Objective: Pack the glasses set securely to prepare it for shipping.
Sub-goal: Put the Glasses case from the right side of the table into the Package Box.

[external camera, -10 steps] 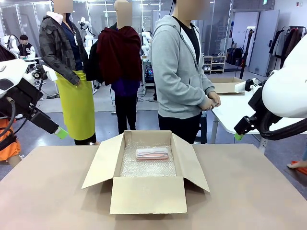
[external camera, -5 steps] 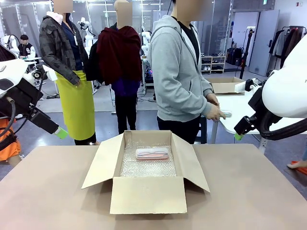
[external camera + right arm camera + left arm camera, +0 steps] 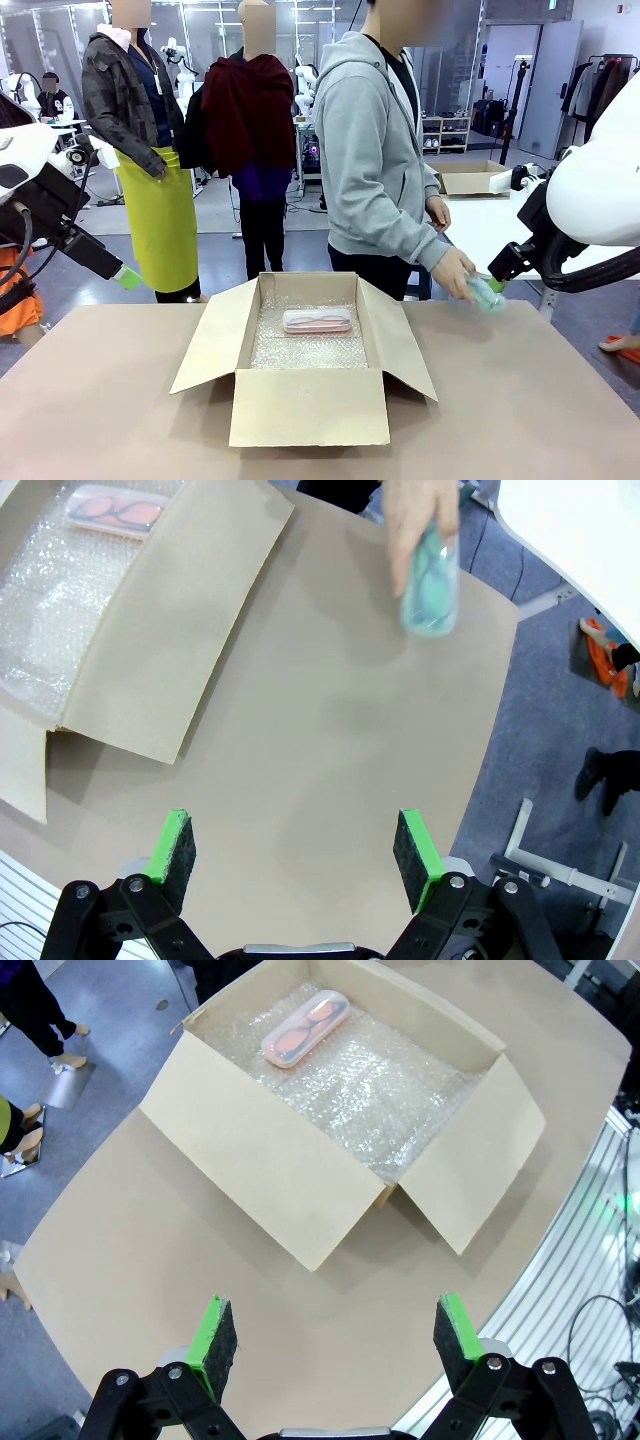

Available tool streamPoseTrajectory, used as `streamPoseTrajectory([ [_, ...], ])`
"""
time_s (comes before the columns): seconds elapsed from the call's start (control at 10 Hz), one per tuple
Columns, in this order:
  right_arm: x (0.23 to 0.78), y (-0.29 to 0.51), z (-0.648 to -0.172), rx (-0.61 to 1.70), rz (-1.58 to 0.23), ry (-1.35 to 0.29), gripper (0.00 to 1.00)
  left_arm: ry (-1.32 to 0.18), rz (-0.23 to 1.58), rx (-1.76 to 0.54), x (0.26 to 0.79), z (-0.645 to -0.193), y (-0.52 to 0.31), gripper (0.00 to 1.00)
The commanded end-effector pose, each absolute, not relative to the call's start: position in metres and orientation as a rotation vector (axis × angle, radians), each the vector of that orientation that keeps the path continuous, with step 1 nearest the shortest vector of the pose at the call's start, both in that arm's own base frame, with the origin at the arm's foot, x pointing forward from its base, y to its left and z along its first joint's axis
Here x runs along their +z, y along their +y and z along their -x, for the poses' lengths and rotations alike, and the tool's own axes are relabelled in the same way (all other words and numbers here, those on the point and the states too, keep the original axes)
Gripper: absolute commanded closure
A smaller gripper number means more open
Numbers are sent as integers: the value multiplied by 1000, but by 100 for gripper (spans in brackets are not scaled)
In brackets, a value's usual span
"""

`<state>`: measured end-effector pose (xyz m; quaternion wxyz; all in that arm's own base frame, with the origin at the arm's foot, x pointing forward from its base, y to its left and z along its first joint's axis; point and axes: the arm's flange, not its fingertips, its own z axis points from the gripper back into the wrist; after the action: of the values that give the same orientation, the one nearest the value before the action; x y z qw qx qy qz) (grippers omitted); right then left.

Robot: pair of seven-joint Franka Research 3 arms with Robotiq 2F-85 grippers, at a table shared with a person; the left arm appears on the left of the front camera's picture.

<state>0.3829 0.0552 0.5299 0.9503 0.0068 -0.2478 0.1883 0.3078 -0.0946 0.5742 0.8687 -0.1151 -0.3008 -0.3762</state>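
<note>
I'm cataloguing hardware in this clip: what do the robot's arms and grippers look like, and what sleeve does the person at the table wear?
The left arm and right arm have rounded white shells with black cables beneath. The left gripper and right gripper are black, each with two fingers tipped by green pads. The person's sleeve is light grey, from a hooded sweatshirt.

We see the box [image 3: 308, 405] at table [image 3: 100, 400] ctr w/ one glasses case [image 3: 317, 321] on the bubble wrap [image 3: 305, 352] at its far end, the second glasses case [image 3: 484, 295] in the person's hand [image 3: 455, 272] above the table's far-right edge, near the R gripper [image 3: 292, 832].
</note>
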Motion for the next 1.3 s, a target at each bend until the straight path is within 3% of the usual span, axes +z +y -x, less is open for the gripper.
streamPoseTrajectory([
  [0.0,531,55,-385,392,-11,-505,0,-649,247,-797,574,-308,-93,0],
  [0.8,530,55,-383,383,-14,-504,0,-649,247,-797,574,-308,-93,0],
  [1.2,520,42,-424,273,-32,-406,0,-649,247,-797,574,-308,-93,0],
])
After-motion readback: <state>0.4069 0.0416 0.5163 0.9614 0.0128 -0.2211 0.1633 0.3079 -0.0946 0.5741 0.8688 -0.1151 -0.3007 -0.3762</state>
